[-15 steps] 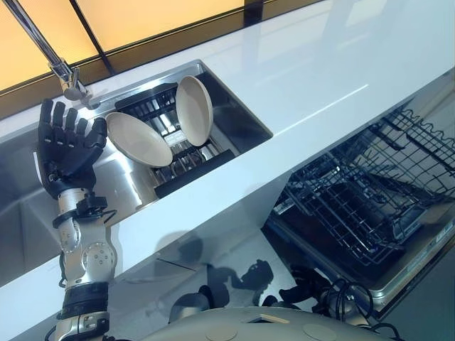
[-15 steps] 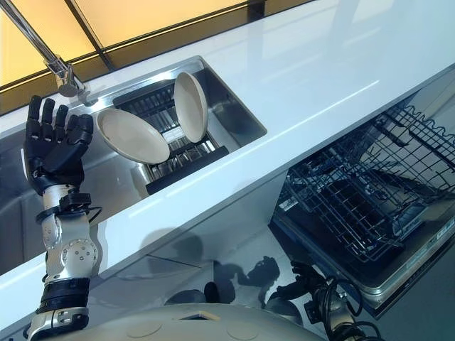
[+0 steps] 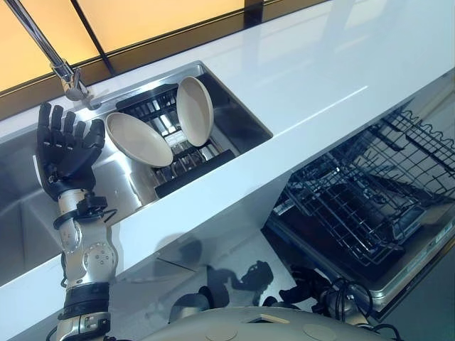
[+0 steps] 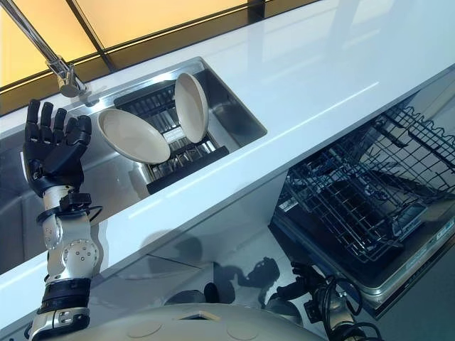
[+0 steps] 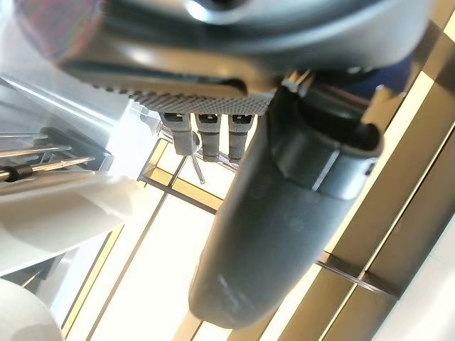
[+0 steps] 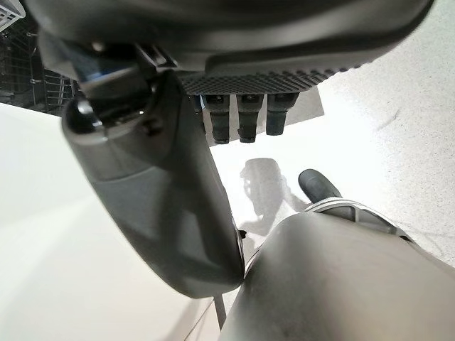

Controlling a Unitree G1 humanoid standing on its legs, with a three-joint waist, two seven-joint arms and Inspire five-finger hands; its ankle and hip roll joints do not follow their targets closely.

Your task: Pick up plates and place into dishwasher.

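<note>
left robot hand point(image 3: 67, 153) released, fingers straight, beside tilted plate point(image 3: 138, 139) | second plate point(image 3: 194, 110) upright in sink rack point(image 3: 192, 170) | right robot hand point(image 6: 284, 28) released

Inside the sink point(image 3: 245, 121), a tilted plate point(image 3: 138, 139) and an upright plate point(image 3: 194, 110) stand in the black rack point(image 3: 192, 170), the faucet point(image 3: 62, 67) rises at its far-left rim, and the left hand point(image 3: 67, 149) hovers spread just left of the plates; right of the sink lie open countertop point(image 3: 341, 64) and the pulled-out dishwasher rack point(image 3: 362, 206), open from above.
</note>
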